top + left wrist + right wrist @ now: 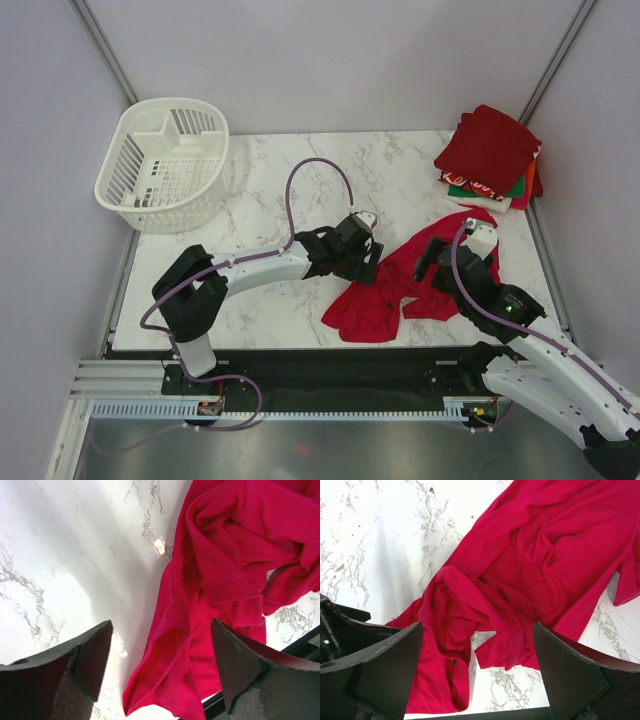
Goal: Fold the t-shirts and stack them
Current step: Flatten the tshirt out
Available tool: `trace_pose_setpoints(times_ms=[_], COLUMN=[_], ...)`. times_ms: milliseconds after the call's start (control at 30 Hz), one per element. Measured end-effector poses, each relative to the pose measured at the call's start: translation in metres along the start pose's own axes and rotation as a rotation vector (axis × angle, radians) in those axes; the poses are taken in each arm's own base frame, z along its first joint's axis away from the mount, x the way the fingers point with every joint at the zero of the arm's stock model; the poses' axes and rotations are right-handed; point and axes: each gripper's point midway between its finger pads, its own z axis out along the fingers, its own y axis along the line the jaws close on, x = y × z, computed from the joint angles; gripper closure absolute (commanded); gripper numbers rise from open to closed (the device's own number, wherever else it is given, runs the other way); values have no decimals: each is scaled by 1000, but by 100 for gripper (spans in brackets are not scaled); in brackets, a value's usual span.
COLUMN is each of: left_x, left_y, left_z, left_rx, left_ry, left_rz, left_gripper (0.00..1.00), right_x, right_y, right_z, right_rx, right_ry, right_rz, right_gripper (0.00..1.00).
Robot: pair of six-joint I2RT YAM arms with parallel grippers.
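Red t-shirt (375,305) bunched up, light, floppy, zero stiffness. Left pincer (161,625), right pincer (477,625) both gaping, grasping nothing. I'd pinch hem corners.

The marble table (400,170) carries a white basket (165,165), a crumpled red t-shirt (372,308) and a stack of folded t-shirts (490,155).
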Motion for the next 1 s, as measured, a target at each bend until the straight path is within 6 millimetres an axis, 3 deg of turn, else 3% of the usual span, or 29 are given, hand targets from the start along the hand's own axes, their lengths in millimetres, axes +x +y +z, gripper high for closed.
trace_pose_setpoints(times_ms=[33,100,133,167,433,733,1000], left_x=[-1,-5,-7,-9,-8,-6,8], left_y=[0,-1,-2,-2,-3,-6,-2], left_z=[-2,-6,-9,-10,-11,-11,5], left_rx=[2,7,10,11,21,39,20], left_ry=[-5,-19,-26,-31,-29,-17,31], left_rz=[2,9,13,22,30,31,36], left_gripper=[21,48,51,51,29,35,44], right_x=[0,0,0,1,1,1,1], right_y=[0,0,0,0,0,0,0], right_z=[0,0,0,0,0,0,0], right_rx=[0,1,1,1,1,1,1], right_ry=[0,1,1,1,1,1,1], right_rz=[0,-1,-1,-1,-1,-1,-1], right_gripper=[2,2,2,2,2,2,2])
